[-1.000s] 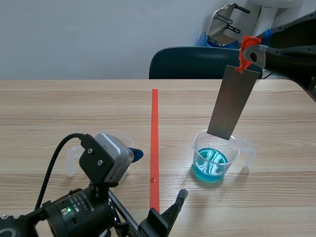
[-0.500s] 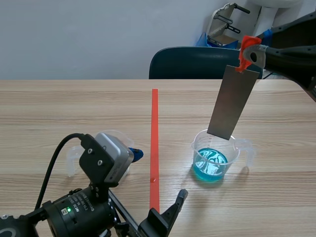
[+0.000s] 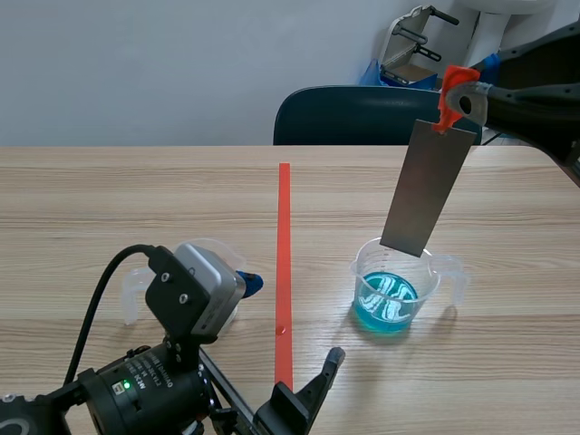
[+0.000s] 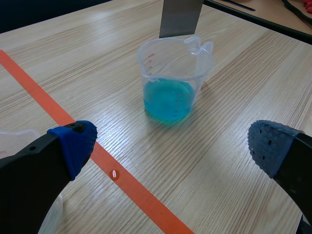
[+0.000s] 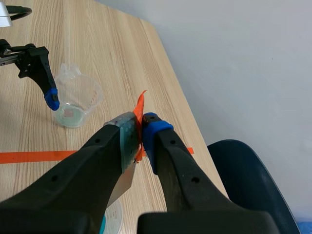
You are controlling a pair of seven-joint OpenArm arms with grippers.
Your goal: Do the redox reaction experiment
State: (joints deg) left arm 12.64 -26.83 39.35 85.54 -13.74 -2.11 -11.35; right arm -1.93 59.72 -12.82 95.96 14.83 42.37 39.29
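A grey metal plate (image 3: 426, 188) hangs tilted from an orange tab (image 3: 450, 98) with my right gripper (image 3: 464, 96) shut on that tab. In the right wrist view the right gripper (image 5: 141, 130) pinches the tab (image 5: 139, 108) between its pads. The plate's lower edge (image 4: 180, 19) hangs near the rim of a clear beaker (image 3: 395, 285) holding blue liquid (image 4: 168, 100), above the liquid. My left gripper (image 4: 173, 146) stands open low over the table, short of that beaker. A second clear beaker (image 5: 75, 100) sits beside the left gripper (image 3: 294, 319), mostly hidden in the scene view.
An orange-red tape line (image 3: 284, 272) runs down the table's middle between the two beakers. A dark blue chair (image 3: 362, 116) stands behind the far edge. The table's right edge (image 3: 562, 172) lies close under the right arm.
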